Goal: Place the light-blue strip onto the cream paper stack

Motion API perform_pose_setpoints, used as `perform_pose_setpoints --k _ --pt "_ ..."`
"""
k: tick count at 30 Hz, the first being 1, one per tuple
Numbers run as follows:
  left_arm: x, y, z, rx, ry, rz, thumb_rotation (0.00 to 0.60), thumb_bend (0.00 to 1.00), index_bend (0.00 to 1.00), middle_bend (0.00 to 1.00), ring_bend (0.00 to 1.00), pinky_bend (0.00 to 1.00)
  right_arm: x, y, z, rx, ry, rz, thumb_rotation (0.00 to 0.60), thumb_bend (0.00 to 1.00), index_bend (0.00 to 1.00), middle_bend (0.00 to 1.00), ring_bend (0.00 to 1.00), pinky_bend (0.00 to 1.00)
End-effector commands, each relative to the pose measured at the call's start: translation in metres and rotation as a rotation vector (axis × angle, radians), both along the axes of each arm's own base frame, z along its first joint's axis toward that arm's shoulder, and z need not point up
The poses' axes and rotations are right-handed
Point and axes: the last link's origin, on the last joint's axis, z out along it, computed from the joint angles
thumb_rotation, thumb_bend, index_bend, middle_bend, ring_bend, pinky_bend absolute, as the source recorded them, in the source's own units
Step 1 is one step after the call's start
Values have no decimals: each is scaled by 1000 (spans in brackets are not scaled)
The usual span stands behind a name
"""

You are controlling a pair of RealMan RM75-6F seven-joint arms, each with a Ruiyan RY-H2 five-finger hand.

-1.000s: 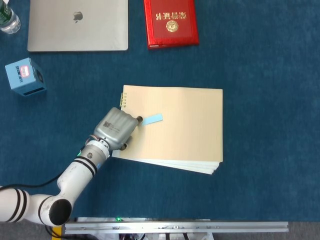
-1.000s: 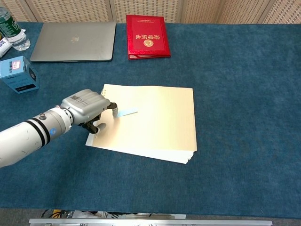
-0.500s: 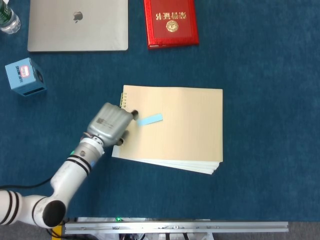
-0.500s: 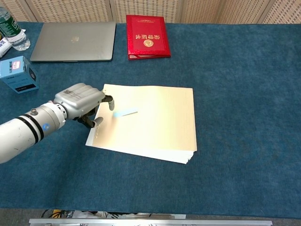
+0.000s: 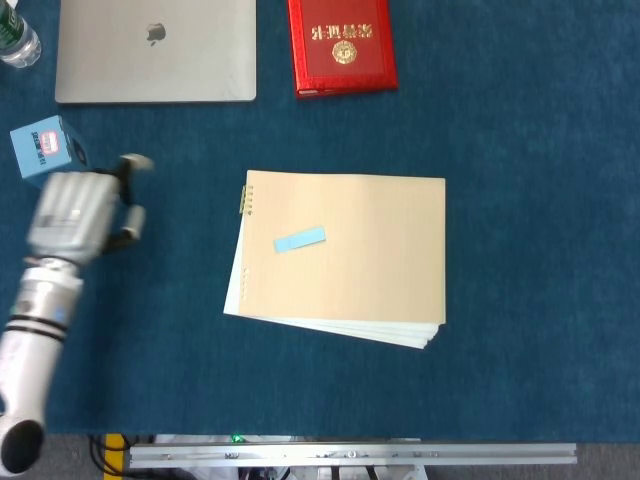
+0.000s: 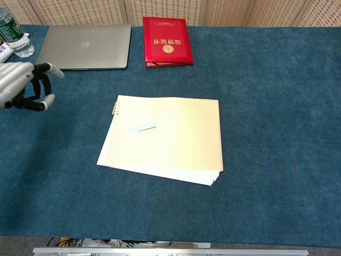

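Observation:
The light-blue strip (image 5: pixel 299 240) (image 6: pixel 142 127) lies flat on the left part of the cream paper stack (image 5: pixel 370 255) (image 6: pixel 176 138), with nothing touching it. My left hand (image 5: pixel 80 207) (image 6: pixel 21 85) hovers well to the left of the stack over the blue cloth, fingers apart and empty. In the head view it partly covers a small blue box (image 5: pixel 45 148). No view shows my right hand.
A silver laptop (image 5: pixel 155 50) (image 6: pixel 85 47) and a red booklet (image 5: pixel 342 44) (image 6: pixel 167 41) lie at the back. A water bottle (image 5: pixel 14 38) (image 6: pixel 13 33) stands at the far back left. Blue cloth covers the table (image 5: pixel 540 250).
My left hand has let go of the strip and pulled away to the left, off the paper stack. The strip stays on the stack.

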Motion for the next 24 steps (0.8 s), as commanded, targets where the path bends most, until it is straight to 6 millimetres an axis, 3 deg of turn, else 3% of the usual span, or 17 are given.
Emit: perform_pose_setpoints --k 1,8,15,24 --pt "-46 -9 34 138 -45 69 600 437 233 395 365 598 -1 0 -3 2 -7 -6 600 318 325 374 324 402" --pt "-83 -43 59 239 -36 103 600 437 234 378 354 564 7 2 -10 39 -15 38 600 284 325 371 324 402" --pt "-88 -83 68 294 -27 110 600 436 240 378 354 562 23 8 -11 37 -29 110 600 252 325 371 324 401" --pt "-83 -90 70 286 -45 96 600 436 243 378 355 561 36 12 -16 42 -34 177 600 253 325 375 324 401"
